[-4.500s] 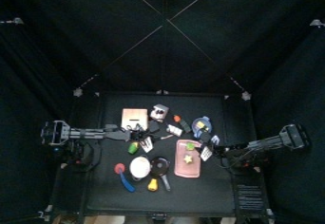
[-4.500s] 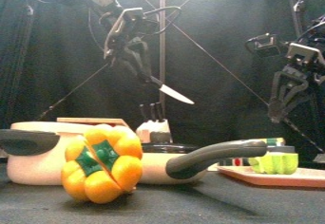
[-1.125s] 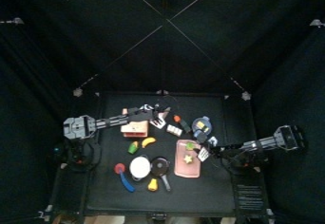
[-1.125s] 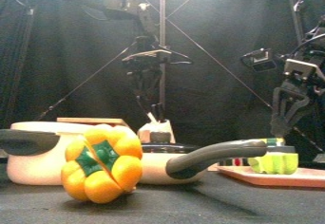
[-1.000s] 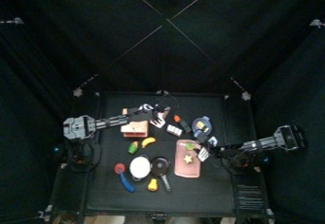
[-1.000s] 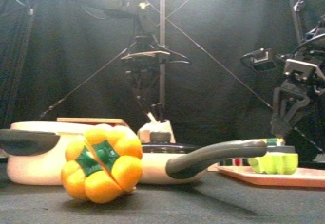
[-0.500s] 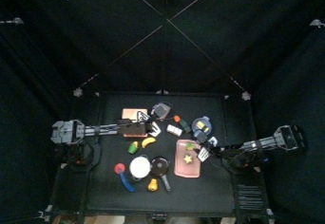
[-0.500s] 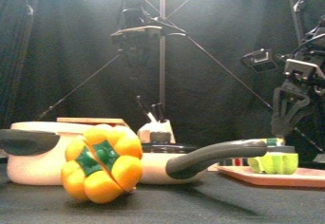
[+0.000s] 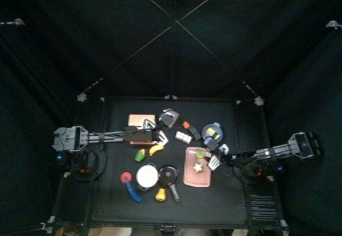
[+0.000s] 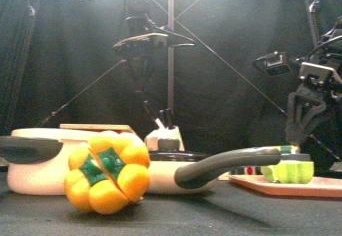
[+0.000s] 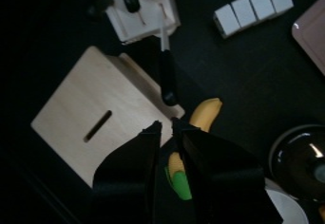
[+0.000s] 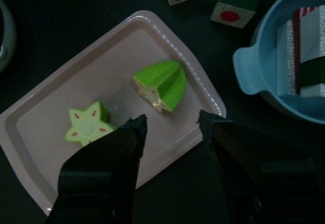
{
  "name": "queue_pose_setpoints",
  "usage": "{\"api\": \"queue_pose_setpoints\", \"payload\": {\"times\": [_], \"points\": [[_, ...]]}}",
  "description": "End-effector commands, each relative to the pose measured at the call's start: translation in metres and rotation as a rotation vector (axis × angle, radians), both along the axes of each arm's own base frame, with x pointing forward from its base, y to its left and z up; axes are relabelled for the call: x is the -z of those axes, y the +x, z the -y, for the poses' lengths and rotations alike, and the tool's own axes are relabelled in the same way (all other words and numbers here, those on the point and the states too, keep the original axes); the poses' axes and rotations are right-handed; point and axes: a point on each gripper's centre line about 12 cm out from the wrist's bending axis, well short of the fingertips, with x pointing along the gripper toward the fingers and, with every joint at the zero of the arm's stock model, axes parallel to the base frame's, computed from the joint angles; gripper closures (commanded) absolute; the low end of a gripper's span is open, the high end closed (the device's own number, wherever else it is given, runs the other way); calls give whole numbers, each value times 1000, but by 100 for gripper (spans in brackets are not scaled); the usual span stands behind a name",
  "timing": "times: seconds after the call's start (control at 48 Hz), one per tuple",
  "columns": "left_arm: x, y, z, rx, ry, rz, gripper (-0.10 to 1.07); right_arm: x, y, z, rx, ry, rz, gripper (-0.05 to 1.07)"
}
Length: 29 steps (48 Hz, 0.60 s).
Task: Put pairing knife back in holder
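Note:
The paring knife [image 11: 165,68] has a black handle and a grey blade. It stands tilted with its blade tip in the holder [image 11: 86,114], a whitish block with other knives in it. The holder also shows in the top view [image 9: 139,121]. My left gripper [image 11: 173,144] hangs above the knife's handle end, open and holding nothing; it also shows high in the front view [image 10: 150,72]. My right gripper [image 12: 172,125] rests open over the pink board [image 12: 51,138].
A banana [image 11: 199,114] lies beside the knife handle. On the pink board are a green slice [image 12: 162,84] and a star piece [image 12: 91,121], with a blue bowl [image 12: 286,57] next to it. A yellow pepper [image 10: 107,170] and a pan [image 10: 54,160] stand at the front.
The left gripper, which earlier carried the knife, has lifted and drawn back to the left from over the holder without it, its jaws a little wider. The right arm is unmoved.

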Motion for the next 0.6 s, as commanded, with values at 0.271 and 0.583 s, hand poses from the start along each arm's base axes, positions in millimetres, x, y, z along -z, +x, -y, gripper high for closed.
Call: {"api": "queue_pose_setpoints", "payload": {"times": [0.271,0.583], "points": [[16,2,0,24,-50,71,36,-4,3,0,-1,2,14,18],[27,8,-17,4,-49,83,36,-2,2,0,-1,1,8,18]]}}
